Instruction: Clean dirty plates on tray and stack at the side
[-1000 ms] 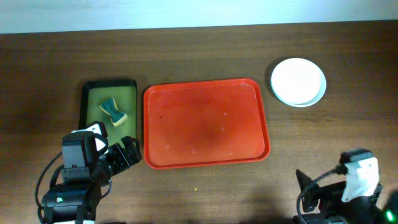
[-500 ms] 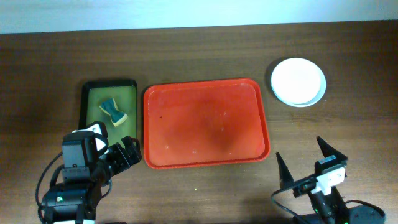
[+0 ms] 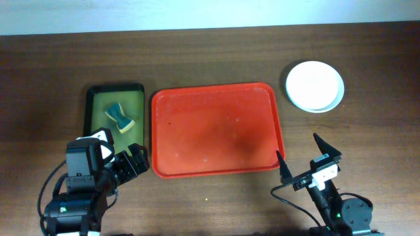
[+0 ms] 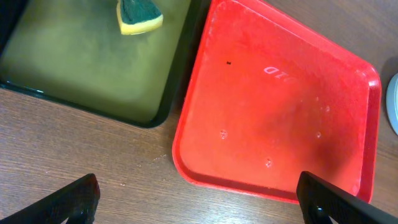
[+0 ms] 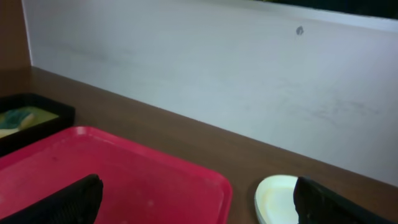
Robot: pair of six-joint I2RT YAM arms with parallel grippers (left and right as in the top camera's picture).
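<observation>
Overhead: red tray (image 3: 216, 131) at centre frame. Plates (image 3: 315, 86) stacked upper right on the bench (image 3: 52, 65), white on top, count unclear, perhaps three. Right claw (image 3: 304, 157) splayed wide, lower right. Left wrist view: left claw (image 4: 199, 202) released; embossed tray lettering, unseen overhead.

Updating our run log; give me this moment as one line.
tray: no plates | plates: stacked right of tray, white on top | sponge: in green tray | left gripper: open | right gripper: open

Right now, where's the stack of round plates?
Overhead, far right: the stack, a round white plate on top, sits just right of the large red plastic tray, ahead of the right gripper.
</observation>
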